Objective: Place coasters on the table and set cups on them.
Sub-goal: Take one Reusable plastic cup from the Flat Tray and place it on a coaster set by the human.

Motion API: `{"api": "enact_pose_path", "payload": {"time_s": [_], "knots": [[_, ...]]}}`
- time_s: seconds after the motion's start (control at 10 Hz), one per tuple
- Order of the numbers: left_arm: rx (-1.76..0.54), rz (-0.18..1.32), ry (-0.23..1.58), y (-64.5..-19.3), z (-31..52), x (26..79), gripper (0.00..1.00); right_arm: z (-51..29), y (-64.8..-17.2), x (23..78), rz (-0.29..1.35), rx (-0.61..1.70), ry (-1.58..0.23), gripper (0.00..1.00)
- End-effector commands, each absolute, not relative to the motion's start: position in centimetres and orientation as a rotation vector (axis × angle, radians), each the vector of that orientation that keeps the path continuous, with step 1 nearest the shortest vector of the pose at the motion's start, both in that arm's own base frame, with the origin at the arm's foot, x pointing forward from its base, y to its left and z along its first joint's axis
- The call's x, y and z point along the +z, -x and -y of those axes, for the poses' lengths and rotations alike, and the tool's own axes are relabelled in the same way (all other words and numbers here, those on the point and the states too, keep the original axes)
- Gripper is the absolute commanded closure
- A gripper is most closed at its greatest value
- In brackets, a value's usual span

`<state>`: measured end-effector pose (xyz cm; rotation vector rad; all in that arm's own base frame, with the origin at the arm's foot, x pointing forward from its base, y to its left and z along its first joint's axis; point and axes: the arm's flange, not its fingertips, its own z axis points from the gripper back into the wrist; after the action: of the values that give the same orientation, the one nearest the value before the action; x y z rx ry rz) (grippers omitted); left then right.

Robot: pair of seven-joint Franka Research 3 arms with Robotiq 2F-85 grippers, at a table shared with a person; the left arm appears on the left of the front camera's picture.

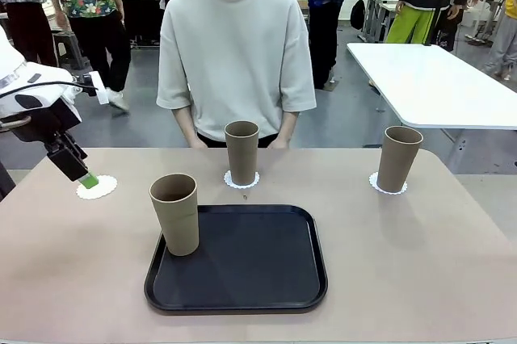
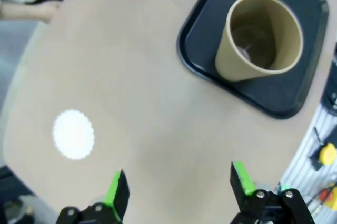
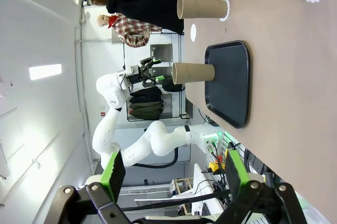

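Tan matte paper cups and lacy white paper coasters on smooth beige tabletop (image 1: 420, 279).
Far-middle cup (image 1: 241, 153) upright on scalloped round coaster (image 1: 241, 180); far-right cup (image 1: 398, 158) likewise on its coaster (image 1: 388, 185). Third tapered cup (image 1: 175, 213) at left side of black rounded-square tray (image 1: 250, 267). Bare coaster (image 1: 97, 187) far left, beside left jaws. Left jaws and right jaws wide apart, gripping nothing.
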<state>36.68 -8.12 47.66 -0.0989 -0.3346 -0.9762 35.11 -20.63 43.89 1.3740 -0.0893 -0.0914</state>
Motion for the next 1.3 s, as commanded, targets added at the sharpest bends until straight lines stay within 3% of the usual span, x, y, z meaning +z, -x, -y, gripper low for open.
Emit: {"api": "enact_pose_path", "payload": {"time_s": [0.0, 0.3, 0.8, 1.2], "knots": [[-0.971, 0.297, 0.084, -36.7, 8.3, 48.1, 0.00, 20.7, -35.0, 43.7, 0.095, -0.081, -1.384, 0.00], [-0.978, 0.323, 0.101, -36.6, 8.1, 47.7, 0.00, 20.7, -35.0, 43.7, 0.095, -0.081, -1.384, 0.00], [-1.527, 0.487, 0.557, -35.5, 4.2, 43.0, 0.00, 20.7, -35.0, 43.7, 0.095, -0.081, -1.384, 0.00], [-1.535, 0.696, 0.873, -39.0, 2.8, 36.4, 0.00, 20.7, -35.0, 43.7, 0.095, -0.081, -1.384, 0.00]]}}
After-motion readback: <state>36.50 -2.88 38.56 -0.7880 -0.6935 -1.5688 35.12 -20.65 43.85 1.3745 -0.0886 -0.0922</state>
